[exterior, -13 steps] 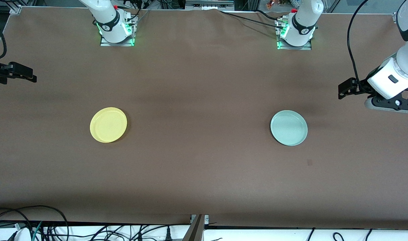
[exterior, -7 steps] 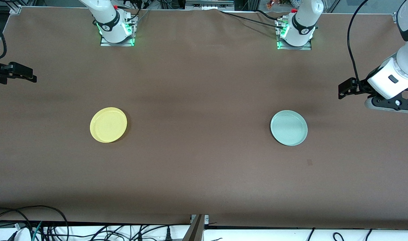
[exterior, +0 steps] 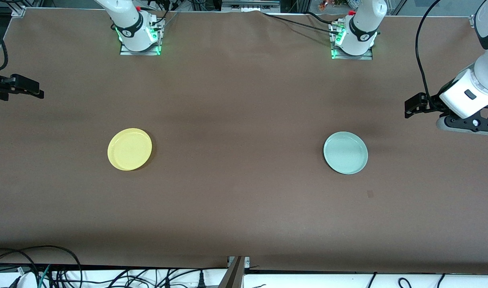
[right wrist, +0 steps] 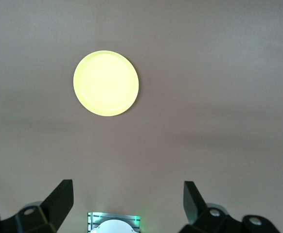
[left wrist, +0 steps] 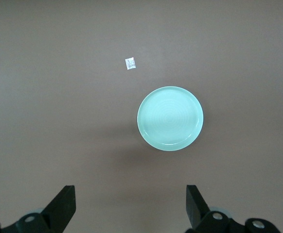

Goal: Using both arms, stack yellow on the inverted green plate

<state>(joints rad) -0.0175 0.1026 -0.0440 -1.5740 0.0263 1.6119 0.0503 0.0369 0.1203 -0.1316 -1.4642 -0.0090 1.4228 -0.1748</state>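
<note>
Table [exterior: 244, 208]: brown cover, wide bare stretches around and between both plates; neither plate lay close to a table edge.

Yellow plate [exterior: 129, 149]: flat on the table toward my right arm's end, rim up, well apart from the green plate [exterior: 345, 153], which lay at about the same nearness to the front camera toward my left arm's end. The green plate sat hollow side up, ringed inner face showing. A small pale scrap [exterior: 370, 194] lay on the cover near the green plate, nearer the front camera, not touching it.

My right gripper [exterior: 28, 89]: up in the air over the table's edge at my right arm's end, well apart from the yellow plate [right wrist: 106, 83]. Fingers [right wrist: 59, 199] spread wide, nothing between them, touching nothing.

My left gripper [exterior: 413, 106]: up in the air over the cover at my left arm's end, well apart from the green plate [left wrist: 170, 118]. Fingers [left wrist: 63, 206] likewise spread wide, holding nothing, touching nothing.
</note>
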